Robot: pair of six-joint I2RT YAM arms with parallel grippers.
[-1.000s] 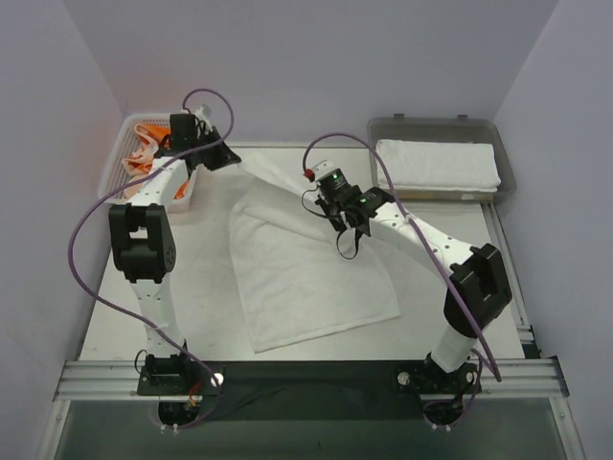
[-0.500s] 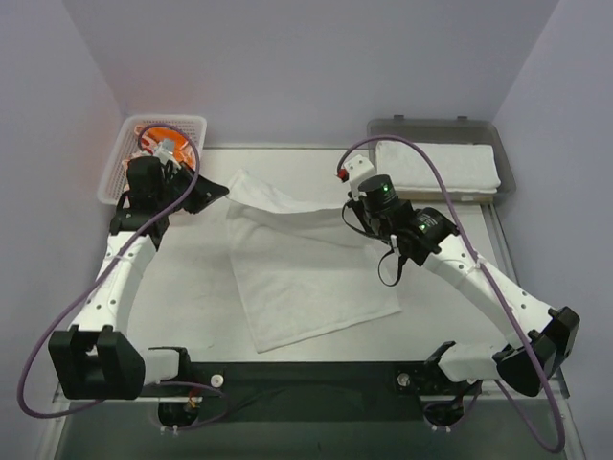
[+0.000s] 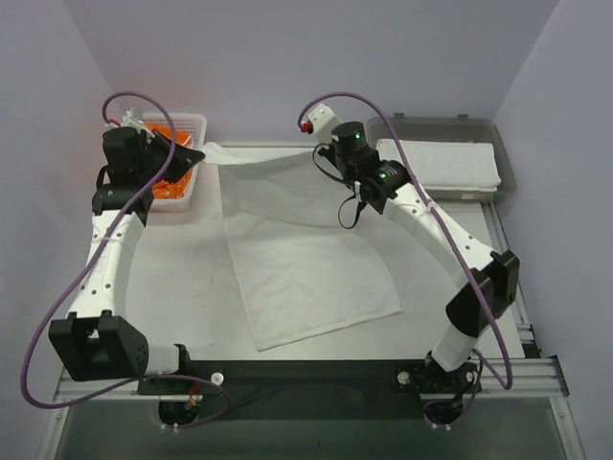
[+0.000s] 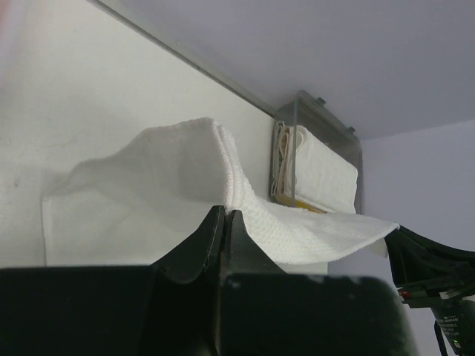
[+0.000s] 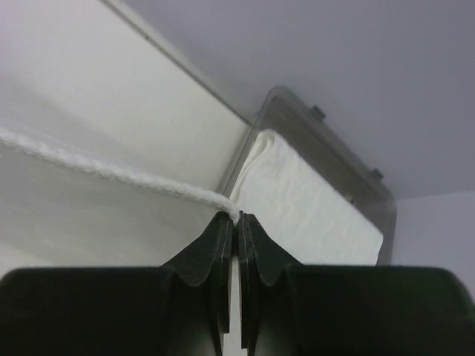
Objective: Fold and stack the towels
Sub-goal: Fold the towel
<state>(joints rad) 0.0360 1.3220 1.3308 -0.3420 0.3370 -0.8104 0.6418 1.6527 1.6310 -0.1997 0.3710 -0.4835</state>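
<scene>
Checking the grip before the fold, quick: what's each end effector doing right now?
Left end effector: closed, pinching the far edge of the white towel.
Right end effector: closed, pinching the same towel's far edge.

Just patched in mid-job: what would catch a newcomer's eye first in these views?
A big white towel spread mid-table, its far edge lifted and stretched between the left gripper and right gripper, both shut on it. At far right, a folded white towel lies in a grey tray; at far left, orange cloth sits in a white mesh basket.
</scene>
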